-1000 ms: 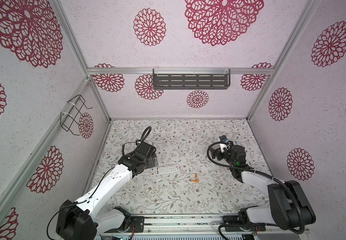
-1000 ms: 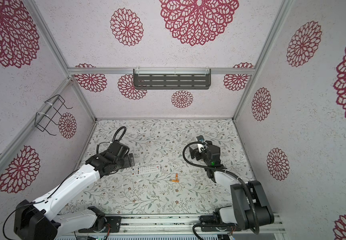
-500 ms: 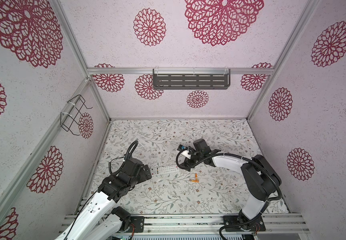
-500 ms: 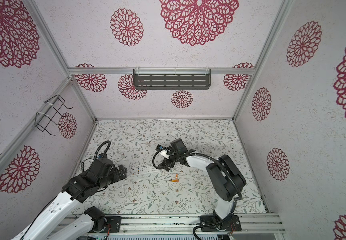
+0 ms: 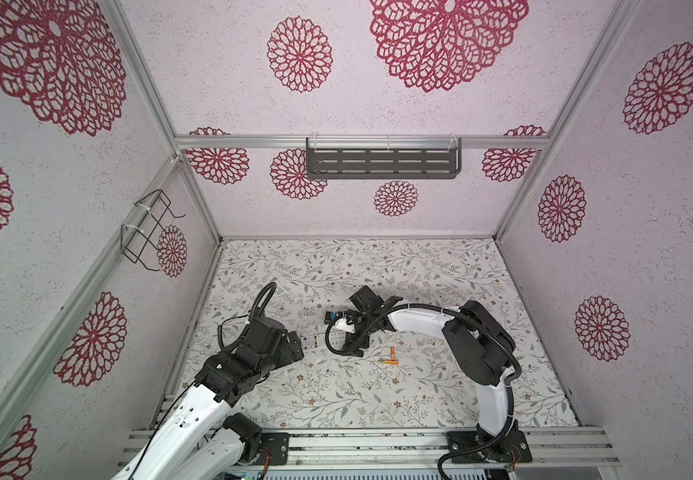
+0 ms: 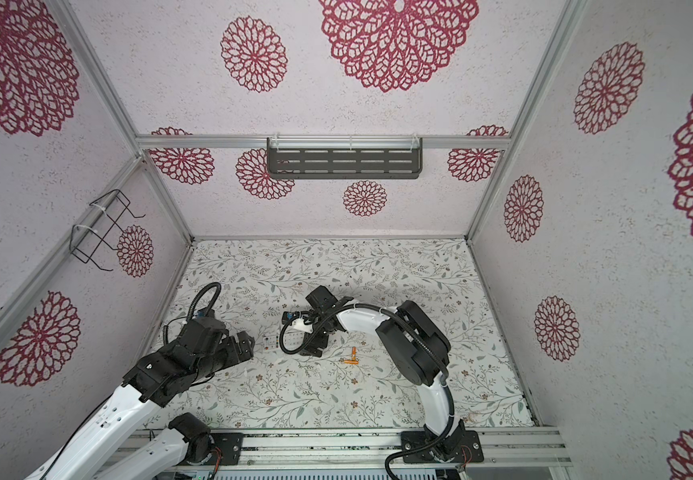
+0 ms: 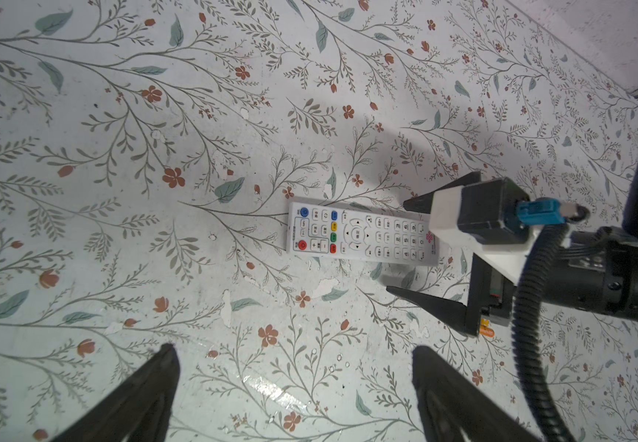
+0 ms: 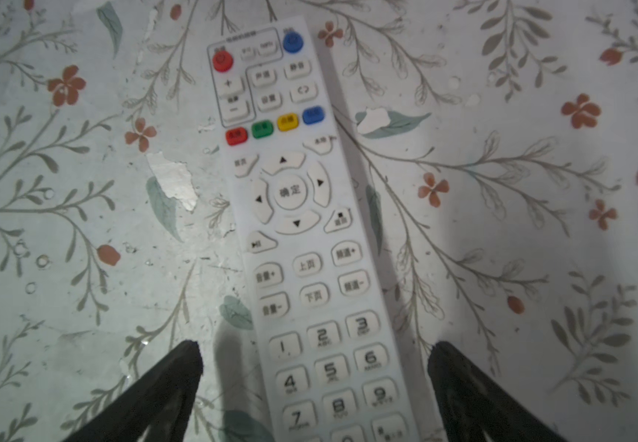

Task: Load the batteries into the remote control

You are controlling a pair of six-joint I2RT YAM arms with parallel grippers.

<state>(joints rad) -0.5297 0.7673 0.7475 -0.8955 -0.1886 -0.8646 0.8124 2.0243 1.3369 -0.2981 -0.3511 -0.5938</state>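
White plastic with its buttons facing up, the remote control (image 7: 359, 237) is lying flat on the flowered surface (image 5: 336, 399). In both top views it is sitting a little toward nine o'clock from the middle of that surface, and only its nine o'clock end (image 5: 310, 341) is showing between the two arms.

The right pincer (image 8: 315, 348) is hanging low over the remote's three o'clock end, where the number keys and a small red logo are. Its fingers (image 8: 179, 367) are spread wide, one on each side of the body. Both are standing clear of it, so it is gripping nothing. The left wrist view is showing the same thing from the side: the right pincer (image 7: 398, 245) is straddling that end.

The left pincer (image 7: 292, 350) is hovering near the remote's nine o'clock end in a top view (image 6: 249, 345), apart from it. It is gaping fully and carrying nothing.

The two orange batteries (image 5: 390, 358) are lying on the surface at about four o'clock from the remote, well clear of it and just beside the right pincer. They are sitting close together at an angle; I cannot tell whether they are touching.
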